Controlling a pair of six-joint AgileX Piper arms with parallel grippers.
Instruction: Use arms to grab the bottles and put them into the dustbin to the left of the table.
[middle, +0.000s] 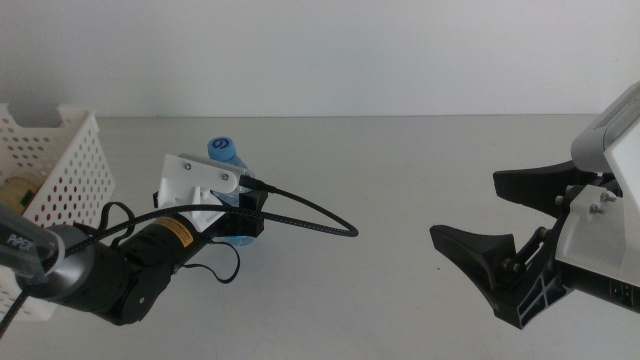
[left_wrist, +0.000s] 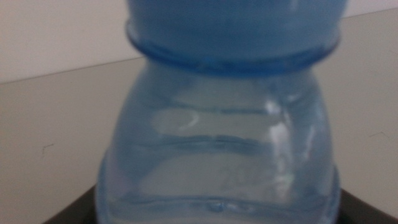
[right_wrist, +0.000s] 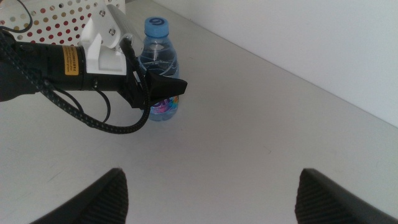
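Reaching in from the left, the left pincer (middle: 232, 212) sits around the upright water bottle (middle: 224, 160) on the desk (middle: 400, 180), just right of the dustbin (middle: 60, 160); the right pincer (middle: 500, 215) waits, prongs apart. Left wrist view: bottle (left_wrist: 221, 137) fills the middle. Right wrist view: dark prongs clamped on the bottle (right_wrist: 158, 59).

A small clear water bottle (middle: 224, 160) with a blue cap and a coloured label stands upright on the light-grey surface (middle: 400, 180), left of centre and just right of the dustbin. The white dustbin (middle: 62, 160), its walls pierced with round holes, sits at the far left edge of the surface, and something yellowish (middle: 18, 192) lies inside it.
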